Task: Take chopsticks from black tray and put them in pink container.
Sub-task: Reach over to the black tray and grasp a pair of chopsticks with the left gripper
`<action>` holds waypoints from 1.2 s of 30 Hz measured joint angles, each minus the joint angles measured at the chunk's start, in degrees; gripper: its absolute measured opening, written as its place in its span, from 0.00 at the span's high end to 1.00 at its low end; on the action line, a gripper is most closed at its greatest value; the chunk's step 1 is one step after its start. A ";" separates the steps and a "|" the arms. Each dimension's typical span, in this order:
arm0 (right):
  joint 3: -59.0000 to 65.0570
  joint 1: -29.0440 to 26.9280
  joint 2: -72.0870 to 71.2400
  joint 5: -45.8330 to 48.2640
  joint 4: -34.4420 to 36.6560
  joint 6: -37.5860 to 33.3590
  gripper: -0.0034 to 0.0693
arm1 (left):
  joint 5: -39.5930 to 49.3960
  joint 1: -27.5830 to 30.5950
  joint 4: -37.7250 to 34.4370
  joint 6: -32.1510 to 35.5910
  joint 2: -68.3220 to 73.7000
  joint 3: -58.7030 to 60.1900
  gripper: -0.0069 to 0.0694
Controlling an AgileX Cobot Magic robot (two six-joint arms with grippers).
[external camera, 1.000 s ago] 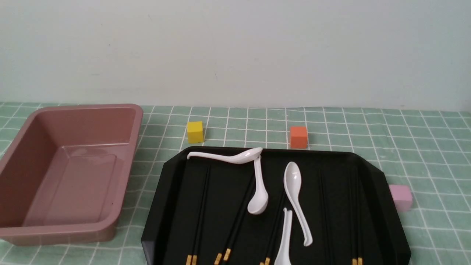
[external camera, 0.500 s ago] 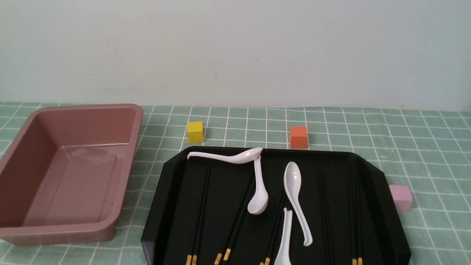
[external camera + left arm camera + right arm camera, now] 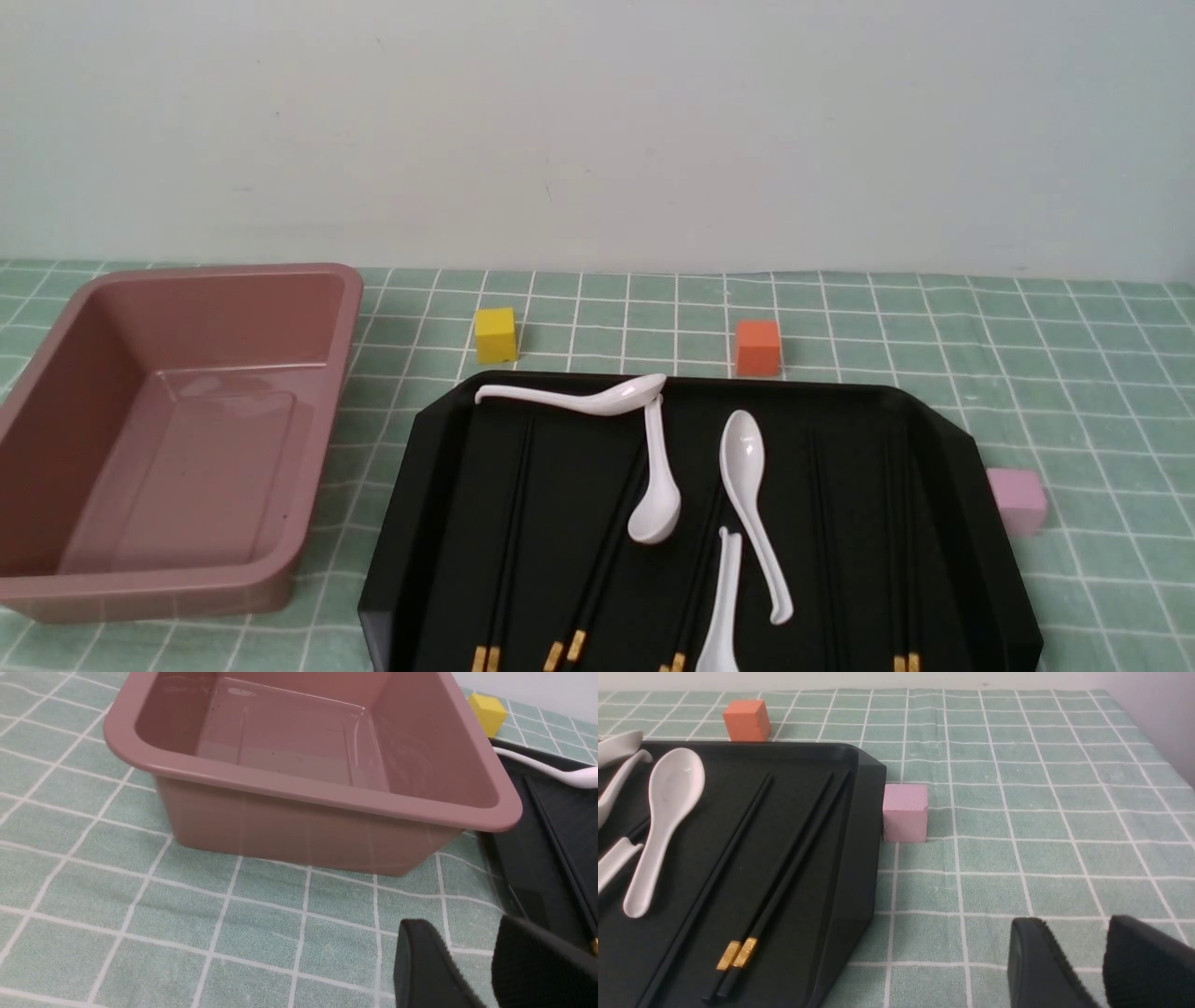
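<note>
Several pairs of black chopsticks with gold ends lie lengthwise on the black tray, which fills the near centre of the front view. One pair shows close up in the right wrist view. The pink container stands empty to the tray's left. My left gripper hovers open over the cloth, before the container's near wall and beside the tray's corner. Open as well, my right gripper hangs over the cloth right of the tray. Neither gripper holds anything, and neither appears in the front view.
Several white soup spoons lie among the chopsticks on the tray. A yellow cube and an orange cube sit behind the tray. A pale pink cube touches its right edge. A green checked cloth covers the table.
</note>
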 joint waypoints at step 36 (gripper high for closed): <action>0.00 0.00 0.00 0.00 0.00 0.00 0.62 | -16.19 0.00 -73.22 -24.70 0.00 0.00 0.60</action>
